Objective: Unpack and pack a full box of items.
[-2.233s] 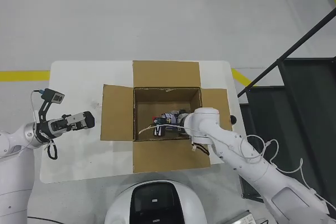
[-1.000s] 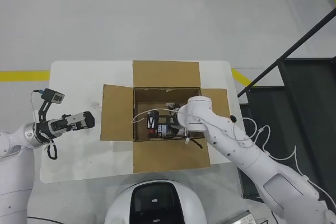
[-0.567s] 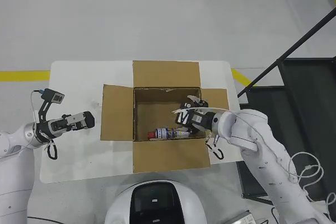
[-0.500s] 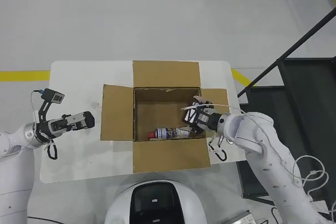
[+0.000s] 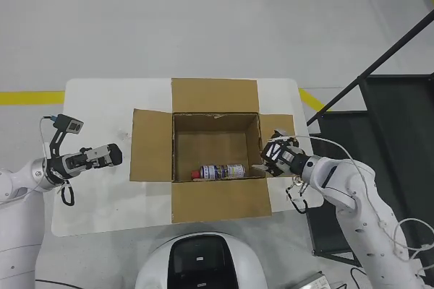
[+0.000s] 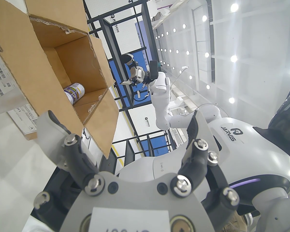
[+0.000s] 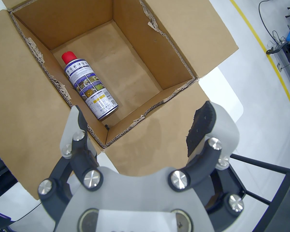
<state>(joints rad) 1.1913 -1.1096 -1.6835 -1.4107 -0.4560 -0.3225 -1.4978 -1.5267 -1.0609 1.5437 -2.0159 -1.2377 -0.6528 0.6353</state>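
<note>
While the left gripper hangs over the left part of the white table, fingers spread and holding nothing, well apart from the open cardboard box, the work seems to belong to the other arm. All four of the box's flaps are folded out flat. A single spray can lies on its side on the box floor, just beside the wall nearest the robot. To the right, the right gripper sits above the right-hand flap, fingers wide apart and empty. If the can is to come out next, that gripper should probably drop in clear of the right wall and close across the middle of the can's body. One finger would have to slide into the narrow gap by the near wall. The round, smooth metal may roll or slip under an off-centre pinch. The can has a red cap pointing towards the left wall and a blue-and-white printed body with small picture panels and a yellow band.
</note>
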